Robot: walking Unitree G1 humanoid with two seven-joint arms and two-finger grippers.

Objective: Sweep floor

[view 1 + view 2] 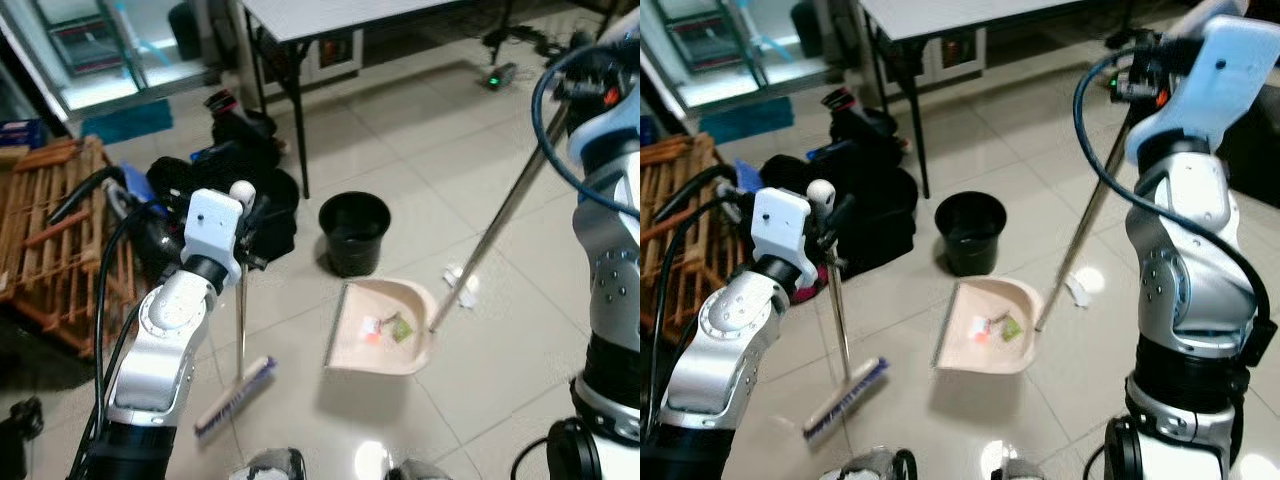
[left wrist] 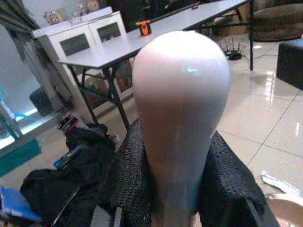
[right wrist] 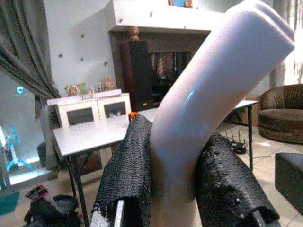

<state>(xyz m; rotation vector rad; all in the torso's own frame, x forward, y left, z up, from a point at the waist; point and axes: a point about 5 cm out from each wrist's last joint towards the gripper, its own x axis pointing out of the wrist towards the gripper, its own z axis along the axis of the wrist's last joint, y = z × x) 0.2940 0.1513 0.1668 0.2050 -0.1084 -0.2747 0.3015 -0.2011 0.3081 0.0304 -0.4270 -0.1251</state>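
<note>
Left gripper (image 2: 173, 189): fingers (image 2: 128, 179) clamped on the rounded white top of the broom handle – pads pressed to both sides of it, no gap.

Broom (image 1: 238, 395): thin metal pole with a white knob on top and a pale brush head with purple bristles (image 1: 845, 398). It stands nearly upright, head resting on the tiled floor (image 1: 400, 130) just in front of the robot's left side.

Right gripper (image 3: 173, 189): fingers (image 3: 130, 175) closed round the bent white grip at the top of the dustpan's pole, squeezing it from both sides.

Dustpan (image 1: 385, 330): beige plastic pan on a long silver pole (image 1: 495, 225) that slants up to the right arm. Pan is held up off the floor, mouth towards the broom, well apart from the brush head.

Inside the pan: a few small scraps (image 1: 388, 328) – something red, something green, something white. Too small to say what they are.

White scrap (image 1: 462, 285): crumpled bit on the floor just beside the pole, past the pan's back.

Black round bin (image 1: 354, 232): upright on the floor just beyond the pan.

Black bags (image 1: 240, 170): piled on the floor by the bench leg, behind the broom.

Bench (image 1: 320, 12): grey folding top, black legs, at the far side.

Wooden slatted rack (image 1: 55, 230): lying on the floor, far left.
</note>
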